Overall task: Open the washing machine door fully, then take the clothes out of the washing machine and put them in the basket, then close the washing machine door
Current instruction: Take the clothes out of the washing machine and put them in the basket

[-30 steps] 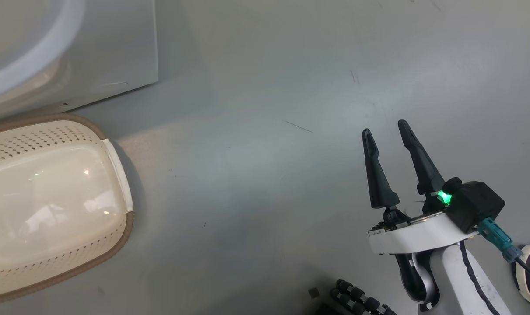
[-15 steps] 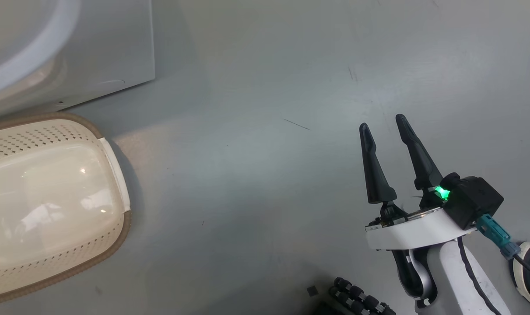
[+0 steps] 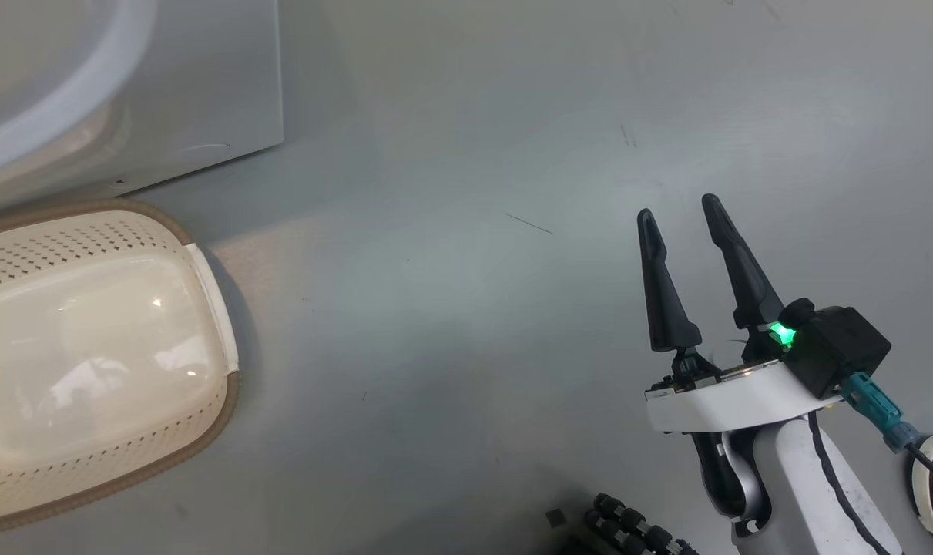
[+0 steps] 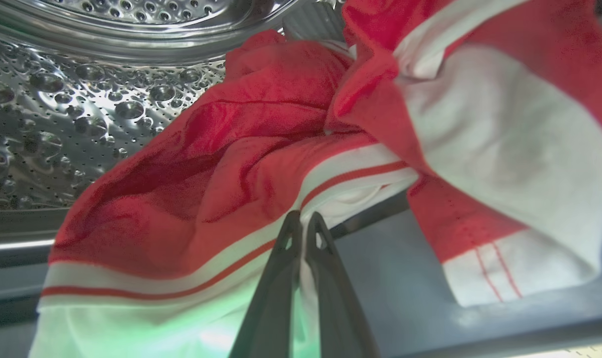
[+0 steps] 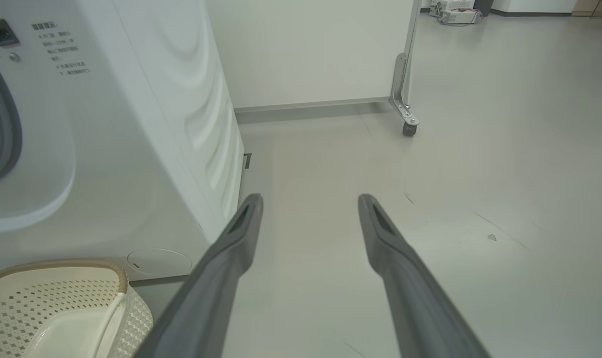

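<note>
Clothes, red with white stripes, spill over the lip of a steel drum; the left gripper has its fingers pinched together on their white striped hem. The right gripper hangs with fingers spread wide over bare floor, well apart from the basket, whose far edge sits just before the washing machine. From the right wrist, open floor runs past the machine's corner to a white wall and a wheeled frame.

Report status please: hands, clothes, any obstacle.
Left hand shut on clothes at drum mouth. Right hand open, over floor. Basket empty. No obstacle seen.
</note>
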{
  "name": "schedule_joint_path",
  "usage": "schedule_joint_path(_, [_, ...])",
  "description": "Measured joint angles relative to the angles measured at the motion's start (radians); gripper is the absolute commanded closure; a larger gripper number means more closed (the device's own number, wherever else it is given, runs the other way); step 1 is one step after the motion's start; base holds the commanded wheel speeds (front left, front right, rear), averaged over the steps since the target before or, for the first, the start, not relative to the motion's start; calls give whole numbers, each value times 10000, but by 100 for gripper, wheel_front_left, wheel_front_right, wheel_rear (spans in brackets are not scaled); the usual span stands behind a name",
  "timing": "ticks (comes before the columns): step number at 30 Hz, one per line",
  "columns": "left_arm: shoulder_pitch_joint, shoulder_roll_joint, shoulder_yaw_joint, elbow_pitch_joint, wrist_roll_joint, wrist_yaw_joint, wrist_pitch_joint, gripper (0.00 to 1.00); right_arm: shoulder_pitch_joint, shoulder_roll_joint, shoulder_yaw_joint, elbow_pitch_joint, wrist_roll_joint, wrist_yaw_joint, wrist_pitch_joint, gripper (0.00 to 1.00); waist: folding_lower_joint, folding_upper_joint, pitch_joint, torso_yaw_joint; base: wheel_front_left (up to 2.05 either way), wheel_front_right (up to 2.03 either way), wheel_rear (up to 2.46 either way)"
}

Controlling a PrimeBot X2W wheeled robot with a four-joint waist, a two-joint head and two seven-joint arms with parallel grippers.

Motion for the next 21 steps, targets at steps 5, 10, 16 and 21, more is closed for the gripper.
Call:
schedule_joint_path(5, [-38,-637,-84,29,-92,-75,-694,100,-6,-4,-253,6,-15,-82,0,0,0,0,-173,178,0,0,0])
schedule_joint_path(10, [-38,-1074,-100,31,-199,-88,-1710,100,-95,-4,-462,58,-268,-79,0,0,0,0,-476,498,0,0,0])
schedule_joint_path(16, [-12,-1682,-107,73,-481,-163,-2608,100,-94,-6,-589,242,-456,-54,0,0,0,0,-804,832,0,0,0])
schedule_joint_path(21, [253,-2084,-86,205,-690,-163,-3405,100,-86,-19,-715,366,-543,33,0,0,0,0,-1217,1184,0,0,0])
